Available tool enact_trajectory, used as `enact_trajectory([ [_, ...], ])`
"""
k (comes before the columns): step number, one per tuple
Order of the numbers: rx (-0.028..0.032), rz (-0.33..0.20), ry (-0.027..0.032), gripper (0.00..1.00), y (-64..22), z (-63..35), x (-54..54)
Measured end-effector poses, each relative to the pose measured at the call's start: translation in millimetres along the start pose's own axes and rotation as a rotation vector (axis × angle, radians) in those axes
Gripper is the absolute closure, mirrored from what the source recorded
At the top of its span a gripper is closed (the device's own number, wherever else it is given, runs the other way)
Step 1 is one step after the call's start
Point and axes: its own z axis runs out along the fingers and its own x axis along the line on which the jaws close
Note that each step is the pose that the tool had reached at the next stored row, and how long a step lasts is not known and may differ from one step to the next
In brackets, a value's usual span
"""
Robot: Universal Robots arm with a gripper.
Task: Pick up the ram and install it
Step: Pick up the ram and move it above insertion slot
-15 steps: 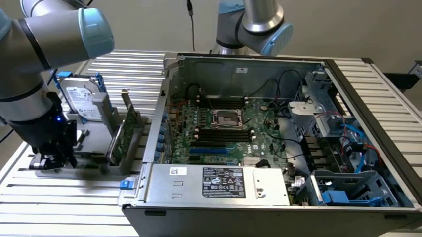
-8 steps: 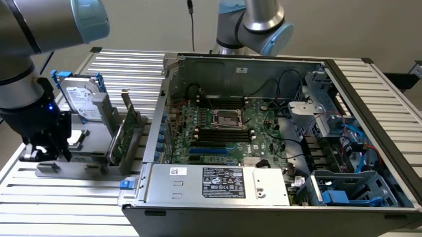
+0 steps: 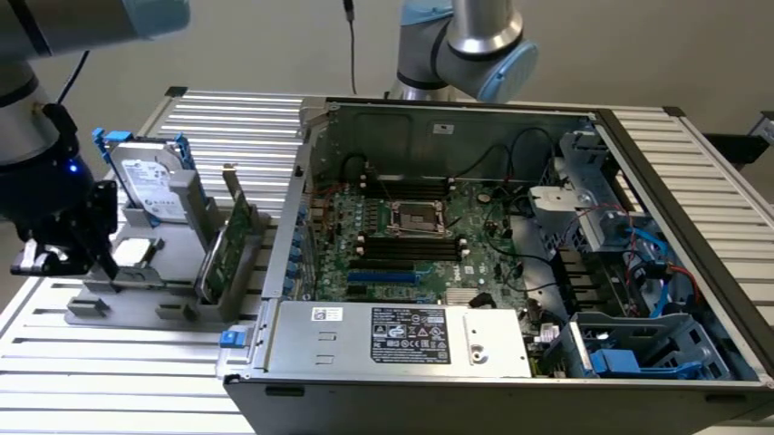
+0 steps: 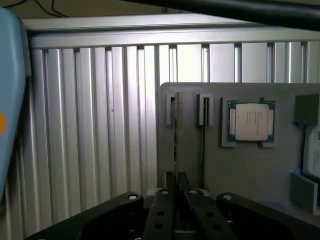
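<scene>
One ram [image 4: 175, 135] hangs on edge above the slot nearest the end edge of the grey holder [image 4: 250, 175], with the gripper [image 4: 176, 178] seemingly clenched on its top edge, so picking up is in hand, and it is already free of the slot.

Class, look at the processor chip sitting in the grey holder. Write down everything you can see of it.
The processor chip is square, with a dull silver metal lid bearing faint print and a green board edge around it. It lies flat, lid up, in a shallow raised pocket of the grey holder, which frames it. Two narrow slots stand beside it, and the upright hard drive is near. Nothing rests on it; the gripper is apart from it.
</scene>
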Motion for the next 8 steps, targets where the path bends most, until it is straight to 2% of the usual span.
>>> enact_trajectory([
  [3,-0.0008,0.000,-0.0001,0.86,-1.1,-11.7,-1.4],
  [8,-0.0018,0.000,0.0000,0.86,-9.2,-29.4,-6.3],
])
